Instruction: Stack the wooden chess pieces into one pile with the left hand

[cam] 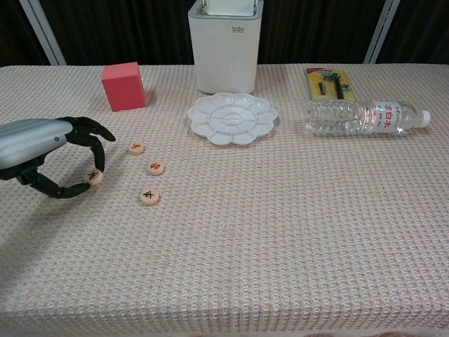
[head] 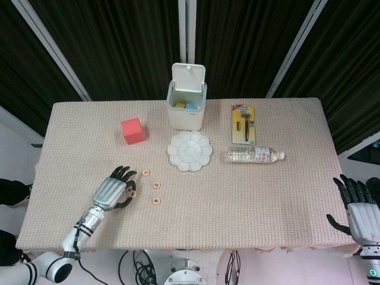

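Note:
My left hand (cam: 38, 147) (head: 111, 191) hovers over the table's left front part. Between its thumb and a finger it pinches a round wooden chess piece (cam: 93, 177) (head: 132, 193) with a dark mark on top. Three more pieces lie flat to its right: one (cam: 137, 148), a second (cam: 156, 168) and a third (cam: 149, 197). I cannot tell whether another piece lies beneath the held one. My right hand (head: 359, 208) hovers at the table's right front edge, fingers spread, holding nothing.
A red cube (cam: 123, 86) stands behind the pieces. A white bin (cam: 224, 49) with its lid up, a white palette (cam: 232, 118), a lying water bottle (cam: 365, 116) and a packaged razor (cam: 330, 83) occupy the back half.

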Action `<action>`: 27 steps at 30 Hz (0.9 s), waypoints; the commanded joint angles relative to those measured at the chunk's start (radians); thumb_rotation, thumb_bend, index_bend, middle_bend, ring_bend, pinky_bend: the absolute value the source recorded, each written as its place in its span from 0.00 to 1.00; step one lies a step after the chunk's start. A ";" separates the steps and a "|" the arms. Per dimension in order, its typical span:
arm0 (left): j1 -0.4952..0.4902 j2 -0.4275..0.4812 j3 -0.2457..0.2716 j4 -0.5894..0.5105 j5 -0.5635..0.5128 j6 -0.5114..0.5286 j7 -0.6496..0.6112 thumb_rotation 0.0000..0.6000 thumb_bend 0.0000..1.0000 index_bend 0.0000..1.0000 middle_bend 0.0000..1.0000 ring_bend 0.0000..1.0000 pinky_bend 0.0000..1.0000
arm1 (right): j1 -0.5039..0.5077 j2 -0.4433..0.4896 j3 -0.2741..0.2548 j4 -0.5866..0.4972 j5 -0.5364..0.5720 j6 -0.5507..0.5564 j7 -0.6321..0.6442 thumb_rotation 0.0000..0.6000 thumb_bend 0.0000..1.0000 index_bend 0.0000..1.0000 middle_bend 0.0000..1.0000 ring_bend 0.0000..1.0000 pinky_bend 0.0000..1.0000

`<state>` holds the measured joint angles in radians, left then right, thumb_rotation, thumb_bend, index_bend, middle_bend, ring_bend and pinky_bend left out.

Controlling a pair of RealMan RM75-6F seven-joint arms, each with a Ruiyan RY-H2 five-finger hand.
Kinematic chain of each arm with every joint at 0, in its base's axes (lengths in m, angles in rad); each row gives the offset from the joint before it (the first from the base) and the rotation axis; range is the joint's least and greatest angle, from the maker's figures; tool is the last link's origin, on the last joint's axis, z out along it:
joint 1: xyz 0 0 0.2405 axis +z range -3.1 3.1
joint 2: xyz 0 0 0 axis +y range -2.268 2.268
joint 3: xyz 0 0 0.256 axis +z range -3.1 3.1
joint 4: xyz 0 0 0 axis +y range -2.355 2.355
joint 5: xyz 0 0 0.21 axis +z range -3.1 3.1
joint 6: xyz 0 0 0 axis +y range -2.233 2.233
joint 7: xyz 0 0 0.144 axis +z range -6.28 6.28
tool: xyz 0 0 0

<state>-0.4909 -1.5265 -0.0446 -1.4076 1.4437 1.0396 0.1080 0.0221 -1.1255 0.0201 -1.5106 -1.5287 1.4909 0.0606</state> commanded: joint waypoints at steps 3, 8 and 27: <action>-0.006 -0.010 -0.002 0.038 -0.007 -0.003 -0.022 1.00 0.35 0.47 0.13 0.00 0.00 | 0.000 0.001 0.004 0.002 0.010 -0.003 0.004 1.00 0.14 0.00 0.00 0.00 0.00; -0.012 -0.011 0.001 0.046 -0.013 -0.014 -0.031 1.00 0.35 0.46 0.13 0.00 0.00 | -0.001 0.003 0.003 0.001 0.007 -0.002 0.005 1.00 0.14 0.00 0.00 0.00 0.00; -0.014 0.002 0.006 0.024 -0.026 -0.003 -0.034 1.00 0.35 0.34 0.13 0.00 0.00 | -0.002 0.009 0.003 0.008 0.011 -0.008 0.034 1.00 0.10 0.00 0.00 0.00 0.00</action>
<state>-0.5074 -1.5279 -0.0376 -1.3737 1.4128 1.0274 0.0739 0.0200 -1.1170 0.0231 -1.5020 -1.5178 1.4834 0.0946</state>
